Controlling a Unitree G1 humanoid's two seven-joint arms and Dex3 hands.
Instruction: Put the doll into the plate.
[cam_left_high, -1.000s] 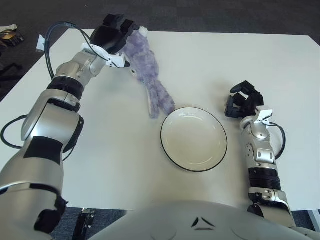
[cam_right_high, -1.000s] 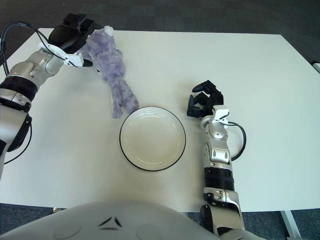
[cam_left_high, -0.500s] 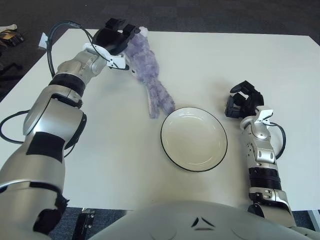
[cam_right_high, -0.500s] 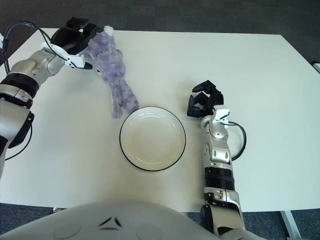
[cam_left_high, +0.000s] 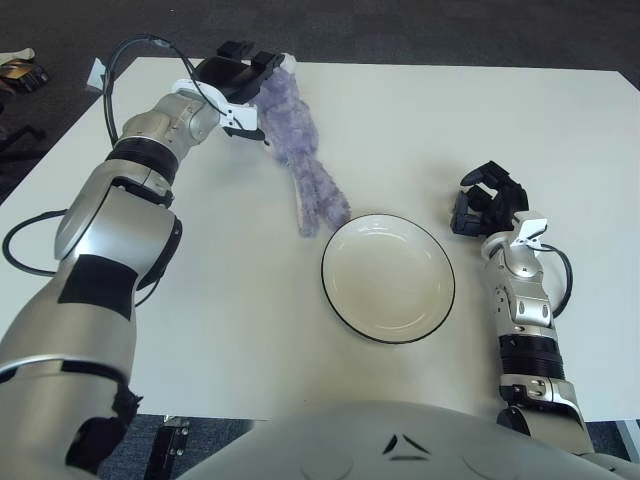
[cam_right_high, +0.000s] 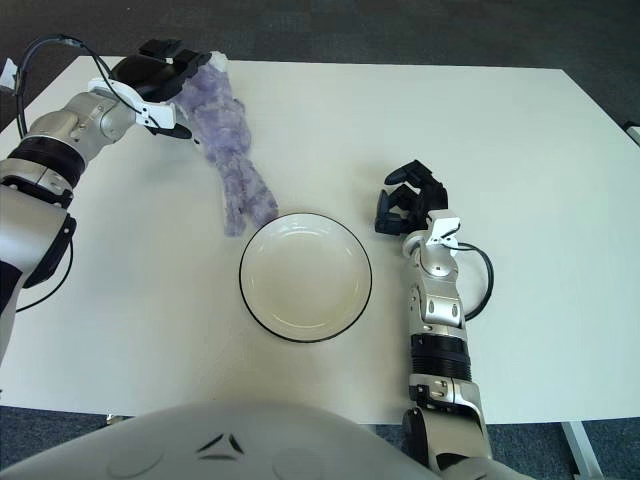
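While flat, doll (cam_left_high: 300, 150) legs plateward.

I see bare table (cam_left_high: 240, 300) all around the plate (cam_left_high: 388, 278); only the doll (cam_left_high: 300, 155) at its far-left rim and my right hand (cam_left_high: 486, 210) beside it crowd approaches.

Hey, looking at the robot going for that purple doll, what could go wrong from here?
1. The left hand is at the doll's far end only, with no closed grip visible; the long soft body might slip free when lifted.
2. The doll's near end lies right by the plate rim, so dragging it may nudge the plate.
3. The right hand shows just right of the plate; a shoved plate may slide into it.
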